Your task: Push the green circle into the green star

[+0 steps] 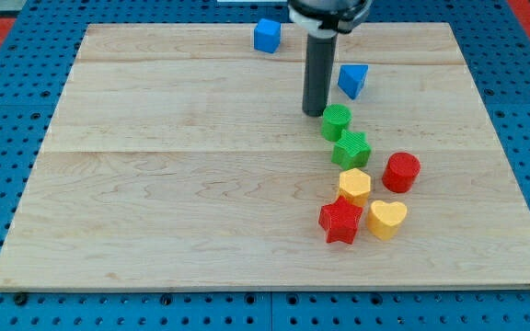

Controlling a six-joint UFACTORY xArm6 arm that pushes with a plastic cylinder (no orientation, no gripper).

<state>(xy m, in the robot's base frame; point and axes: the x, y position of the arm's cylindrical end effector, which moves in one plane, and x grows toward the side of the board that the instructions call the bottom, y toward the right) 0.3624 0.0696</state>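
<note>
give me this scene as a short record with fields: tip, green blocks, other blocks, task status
tip: my tip sits just to the view's left of the green circle, at its upper edge
green blocks: green circle rests against the green star, up and left of it
other blocks: blue cube, blue triangle, red cylinder, yellow hexagon, red star, yellow heart
surface: wooden board
task status: circle appears to touch the star

The pale wooden desk [182, 184] carries eight blocks. At its 12 o'clock edge sits a blue cube [267, 36]; a blue triangle [353, 80] lies toward 1 o'clock. Toward 3 o'clock, the green circle [336, 121] touches the green star [351, 149]. Toward 4 o'clock cluster a yellow hexagon [354, 186], red cylinder [400, 172], red star [340, 221] and yellow heart [386, 219].
</note>
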